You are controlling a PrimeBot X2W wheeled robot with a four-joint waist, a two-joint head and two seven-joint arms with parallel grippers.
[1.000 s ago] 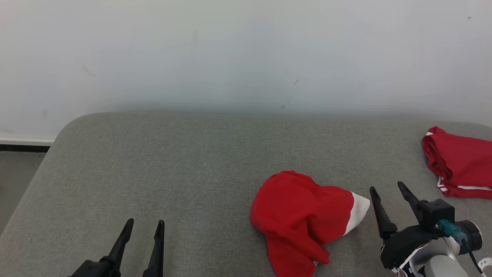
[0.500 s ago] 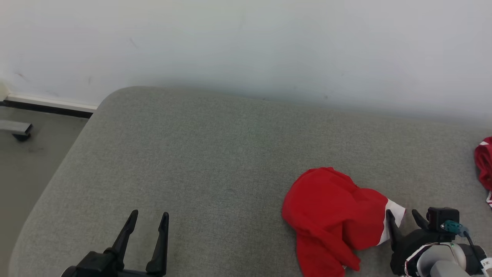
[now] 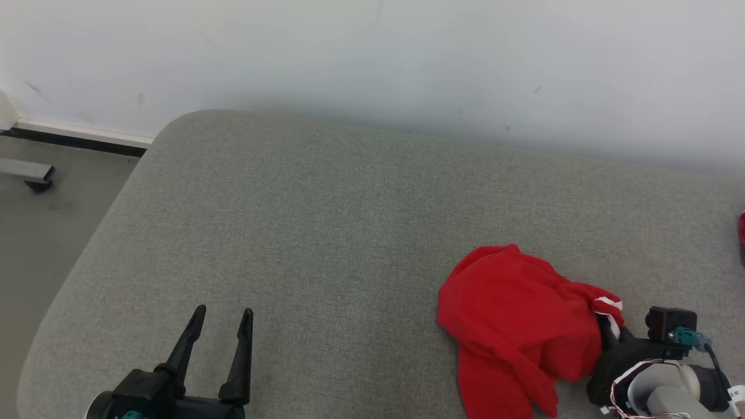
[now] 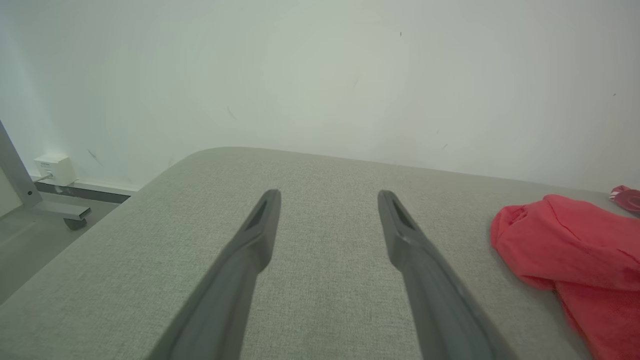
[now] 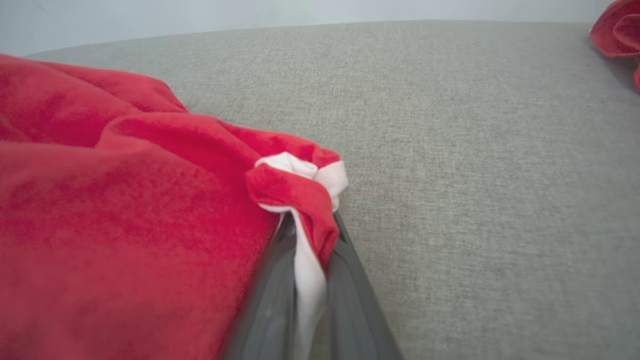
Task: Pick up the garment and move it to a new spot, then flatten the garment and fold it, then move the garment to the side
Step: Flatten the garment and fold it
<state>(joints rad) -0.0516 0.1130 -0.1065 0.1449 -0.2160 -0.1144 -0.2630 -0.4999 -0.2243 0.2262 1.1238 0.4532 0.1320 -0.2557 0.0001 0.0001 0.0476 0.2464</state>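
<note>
At frame's lower right, pinching garment by white hem with right gripper; holding left gripper spread at lower left. For lifting: closing at the surface, watching hem for slip.

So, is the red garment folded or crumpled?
Crumpled: the red garment lies bunched on the grey cushion, white edge pinched in the right gripper.
</note>
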